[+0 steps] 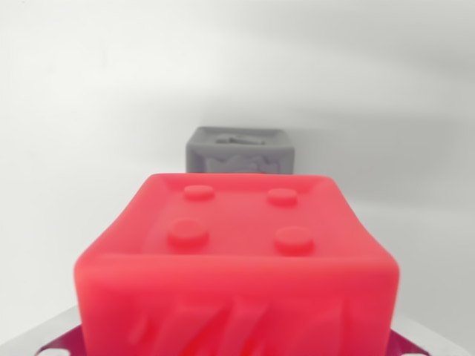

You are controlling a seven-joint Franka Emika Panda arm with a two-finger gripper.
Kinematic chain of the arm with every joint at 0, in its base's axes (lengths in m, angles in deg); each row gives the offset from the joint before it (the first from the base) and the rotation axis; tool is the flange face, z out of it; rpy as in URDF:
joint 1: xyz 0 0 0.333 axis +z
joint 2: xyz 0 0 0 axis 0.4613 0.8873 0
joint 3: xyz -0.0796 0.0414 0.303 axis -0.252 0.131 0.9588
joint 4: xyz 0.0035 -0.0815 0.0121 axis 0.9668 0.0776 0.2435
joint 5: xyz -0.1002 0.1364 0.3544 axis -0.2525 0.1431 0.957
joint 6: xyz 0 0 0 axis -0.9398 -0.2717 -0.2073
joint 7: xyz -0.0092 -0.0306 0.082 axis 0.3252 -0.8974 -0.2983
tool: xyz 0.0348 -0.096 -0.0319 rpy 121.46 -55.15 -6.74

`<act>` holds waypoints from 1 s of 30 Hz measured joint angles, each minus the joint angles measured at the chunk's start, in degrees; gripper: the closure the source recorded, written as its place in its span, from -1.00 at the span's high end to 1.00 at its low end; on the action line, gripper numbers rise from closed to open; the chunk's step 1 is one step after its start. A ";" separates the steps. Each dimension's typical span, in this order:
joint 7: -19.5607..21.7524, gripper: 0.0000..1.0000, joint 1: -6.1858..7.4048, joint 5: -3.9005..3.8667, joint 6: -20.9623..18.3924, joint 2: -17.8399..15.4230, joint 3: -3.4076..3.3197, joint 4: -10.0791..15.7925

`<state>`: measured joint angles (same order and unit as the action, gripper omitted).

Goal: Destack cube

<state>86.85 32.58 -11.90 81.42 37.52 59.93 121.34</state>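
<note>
Red studded cube (236, 259) fronts a grey embossed cube (239, 150).

near cube (236, 263) before far cube (239, 150)

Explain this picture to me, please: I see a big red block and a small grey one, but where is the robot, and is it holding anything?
The picture comes from a small camera fixed on the wrist of a single robot arm, so you look out from the arm itself and see nothing of its body. That is why so little of the machine shows. The red cube fills the lower half because it sits very near the lens; its top face has four round studs, like a toy brick. Behind it, farther off, stands a grey cube with raised shapes on its faces, resting on a plain white surface. At the bottom corners a dark magenta part of the gripper peeks out from under the red cube. The arm's gripper can barely be seen here, but it is holding the red cube.
</note>
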 joint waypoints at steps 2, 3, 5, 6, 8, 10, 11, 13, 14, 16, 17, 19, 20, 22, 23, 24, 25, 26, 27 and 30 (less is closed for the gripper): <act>0.00 -1.00 0.00 0.00 -0.63 -0.68 0.00 0.00; 0.00 -1.00 0.00 0.00 -0.98 -1.02 0.00 -0.01; 0.00 -1.00 0.00 0.00 -1.72 -1.75 0.00 -0.04; 0.00 -1.00 0.00 0.00 -1.91 -1.91 0.00 -0.05; 0.00 -1.00 0.00 0.00 -2.63 -2.57 0.01 -0.14; 0.00 -1.00 0.00 0.00 -3.44 -3.22 0.03 -0.27; 0.00 -1.00 0.00 0.00 -3.65 -3.38 0.03 -0.32; -0.02 -1.00 0.00 0.00 -4.47 -4.05 0.03 -0.49; -0.02 -1.00 0.00 0.00 -4.83 -4.41 0.03 -0.54; -0.04 -1.00 0.00 0.00 -5.61 -5.07 0.03 -0.65; -0.05 -1.00 0.00 0.00 -6.02 -5.38 0.03 -0.75; -0.06 -1.00 0.00 0.00 -6.65 -5.84 0.04 -0.90; -0.07 -1.00 0.00 0.00 -7.02 -6.15 0.04 -1.00; -0.12 -1.00 0.00 0.00 -7.80 -6.71 0.04 -1.25; -0.30 -1.00 -0.02 0.00 -7.92 -6.95 0.04 -1.26; -0.60 -1.00 -0.07 0.00 -7.96 -7.13 0.04 -1.18; -0.93 -1.00 -0.15 0.01 -7.95 -7.21 0.03 -1.05; -1.10 -1.00 -0.20 0.01 -7.95 -7.22 0.03 -0.96; -1.45 -1.00 -0.33 0.02 -7.89 -7.22 0.02 -0.74; -2.66 -1.00 -0.78 0.02 -7.52 -7.22 -0.04 0.02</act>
<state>84.19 31.79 -11.88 73.90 30.30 59.89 121.36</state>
